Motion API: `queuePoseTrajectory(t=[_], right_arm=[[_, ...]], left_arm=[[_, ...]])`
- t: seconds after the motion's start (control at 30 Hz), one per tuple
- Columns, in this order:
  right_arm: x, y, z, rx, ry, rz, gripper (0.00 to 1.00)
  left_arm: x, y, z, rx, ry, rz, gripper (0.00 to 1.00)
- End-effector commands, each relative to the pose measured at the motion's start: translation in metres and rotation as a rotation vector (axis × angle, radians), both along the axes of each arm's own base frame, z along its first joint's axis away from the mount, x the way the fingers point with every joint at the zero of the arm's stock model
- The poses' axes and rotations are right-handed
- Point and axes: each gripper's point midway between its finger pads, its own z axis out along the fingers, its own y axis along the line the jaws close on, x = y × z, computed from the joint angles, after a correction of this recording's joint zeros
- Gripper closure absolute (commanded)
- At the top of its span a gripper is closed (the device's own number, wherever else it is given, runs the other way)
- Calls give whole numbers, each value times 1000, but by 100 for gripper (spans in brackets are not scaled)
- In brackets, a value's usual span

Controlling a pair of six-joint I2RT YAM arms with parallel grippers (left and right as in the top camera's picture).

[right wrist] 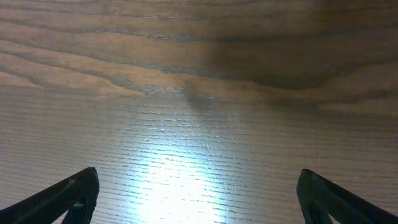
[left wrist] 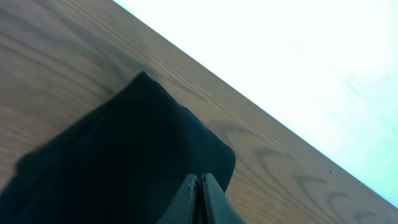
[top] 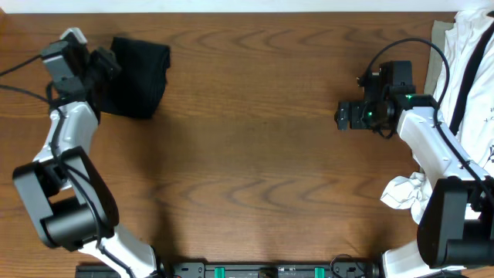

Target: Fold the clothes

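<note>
The clothes [top: 140, 77] are a black garment, folded into a compact bundle at the table's far left. In the left wrist view the same dark cloth [left wrist: 124, 155] fills the lower left. My left gripper [top: 110, 63] sits at the bundle's left edge. Its fingers are pressed together well above the cloth [left wrist: 201, 178], and nothing shows between them. My right gripper [top: 342, 116] hovers over bare wood on the right side, far from the garment. It is wide open [right wrist: 199, 202], with only the tabletop between its fingers [right wrist: 81, 190].
White garments with black straps [top: 471, 69] are piled at the right edge of the table. A crumpled white cloth [top: 401, 193] lies by the right arm's base. The table's far edge [left wrist: 249, 102] runs just behind the black bundle.
</note>
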Motion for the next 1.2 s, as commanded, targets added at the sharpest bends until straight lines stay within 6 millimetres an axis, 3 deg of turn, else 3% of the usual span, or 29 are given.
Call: queuePoseTrajectory(t=[0.0,0.37,0.53,0.7,0.97,1.07,1.17], right_arm=[[-1,-2,5,-6,-13,-1,1],[-1,-2,5,-6,-13,-1,1],[-1,-2,5,-6,-14,-1,1],[-1,-2,5,-6,-13,-1,1],[-1,-2,5,-6,-13,-1,1],[-1,-2,5,-6,-14,-1,1],[-1,-2,5,-6,-13,-1,1]], left_arm=[[8,-13,-25,-20,26,-28,94],[14,-50,-103,-72,137,-114,94],[13,-57,-108,-103,141,-141,94],[21,-67,-54,-107,9,-212,94],[5,-76,74,-31,-190,-229,94],[-7,-76,100,-14,-208,-212,93],[-23,-75,105,-20,-155,-182,89]])
